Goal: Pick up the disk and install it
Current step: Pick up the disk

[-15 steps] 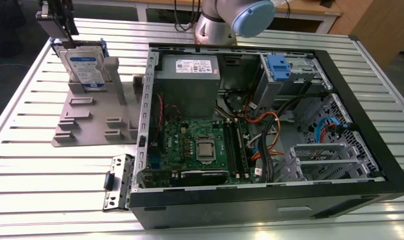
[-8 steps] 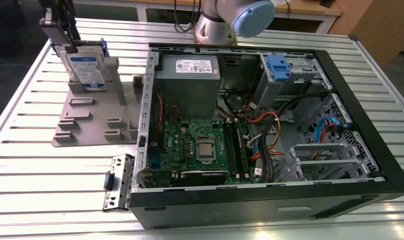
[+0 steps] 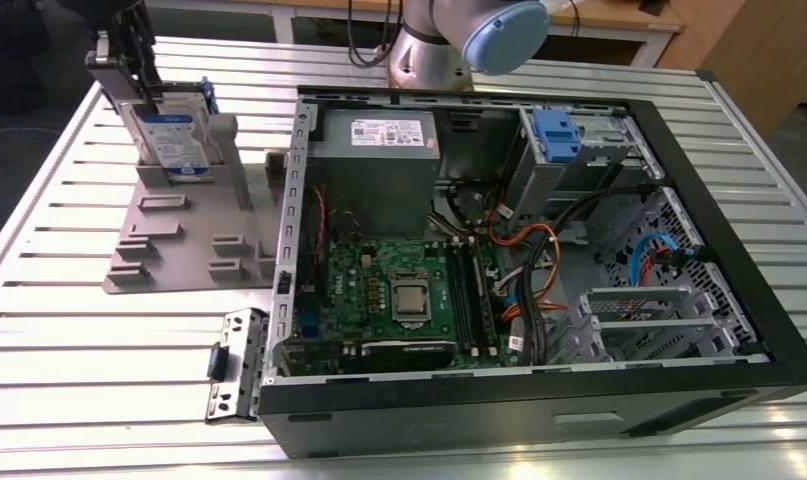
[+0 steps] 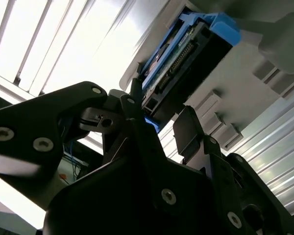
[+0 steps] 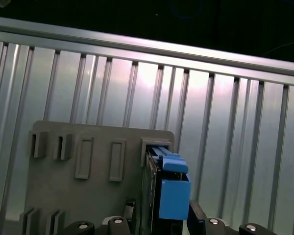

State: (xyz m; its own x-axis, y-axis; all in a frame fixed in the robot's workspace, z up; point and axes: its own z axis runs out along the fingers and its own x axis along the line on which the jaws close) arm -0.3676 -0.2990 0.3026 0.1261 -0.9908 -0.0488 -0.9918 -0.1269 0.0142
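Observe gripper (image 5: 161, 211) over disk (image 5: 172, 188), which stands upright in grey holder (image 5: 88, 196) on slatted table (image 5: 225, 147). Read jaws as spread, straddling disk's end; no clamping visible.

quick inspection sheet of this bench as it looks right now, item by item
surface: slatted metal table.
job's things: disk stands upright in grey holder; open computer case beside it.
clutter: silver bracket lies on the table by the case.
claw: at the disk's top end.
cables: orange and blue bundles inside the case.
surroundings: arm base behind the case; wooden furniture beyond.
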